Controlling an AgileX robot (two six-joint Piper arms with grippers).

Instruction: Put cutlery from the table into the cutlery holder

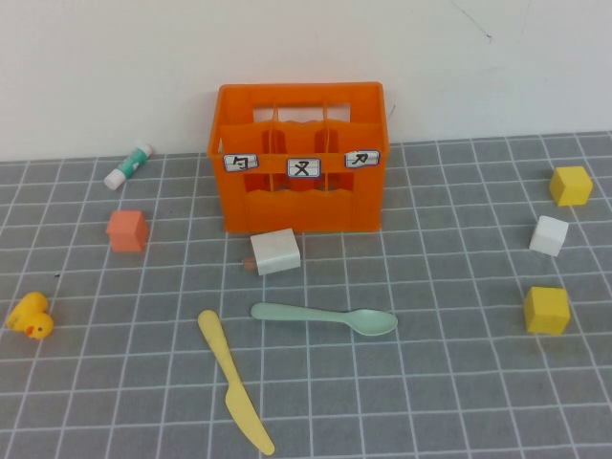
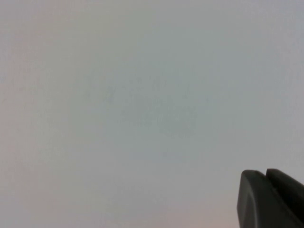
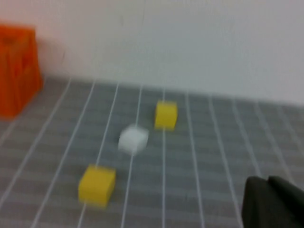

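The orange cutlery holder stands at the back middle of the grey gridded table, its compartments open at the top; its corner shows in the right wrist view. The mint-green spoon lies flat in front of it, bowl to the right. The pale yellow knife lies diagonally to the spoon's left, near the front edge. Neither arm shows in the high view. My left gripper is shut and empty, facing a blank pale surface. My right gripper is shut and empty, held high, facing the table's right side.
A white block lies just in front of the crate. A glue stick, a salmon cube and a yellow duck sit on the left. Two yellow cubes and a white cube sit on the right.
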